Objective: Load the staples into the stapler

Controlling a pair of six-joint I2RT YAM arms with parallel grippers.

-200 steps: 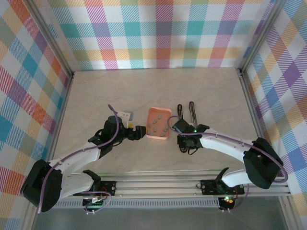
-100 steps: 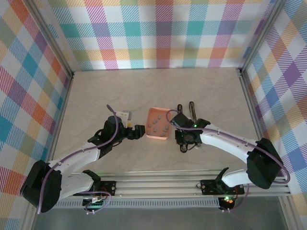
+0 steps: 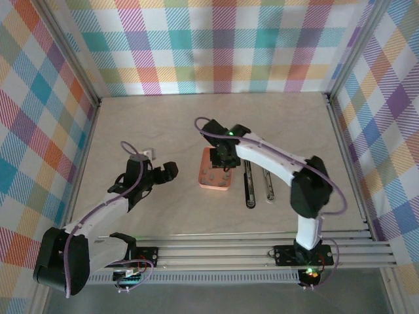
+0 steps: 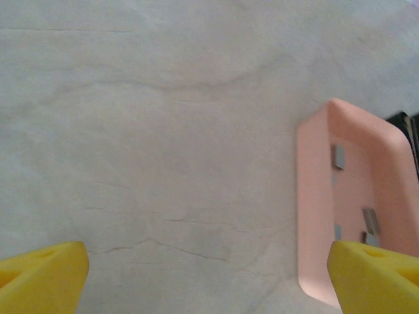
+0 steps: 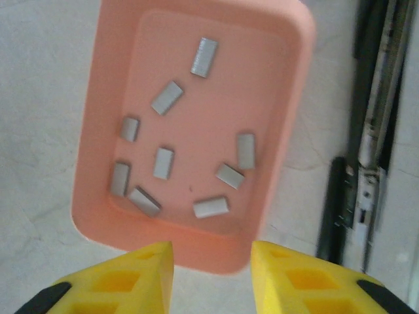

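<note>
Several small grey staples point(image 5: 163, 162) lie loose in the salmon-orange tray point(image 5: 288, 131) at the table's middle point(image 3: 205, 183). My right gripper point(image 5: 209, 254) hovers open above the tray's end wall, a yellow finger point(image 5: 131, 278) on each side, nothing between them; from above it sits over the tray's far end point(image 3: 221, 161). The opened stapler point(image 3: 249, 186) lies right of the tray, its black base point(image 5: 337, 203) beside its silver magazine point(image 3: 268, 186). My left gripper point(image 3: 169, 171) stands wide open point(image 4: 206, 261) over bare table, left of the tray point(image 4: 314, 216).
The table point(image 3: 150, 124) is walled by plaid panels on three sides. Both arm bases sit on the rail point(image 3: 216, 252) at the near edge. Bare surface lies at the back and far left.
My right arm has swung from the stapler's near end up and over to the tray's far end, uncovering the stapler. My left gripper has pulled back left, away from the tray.
</note>
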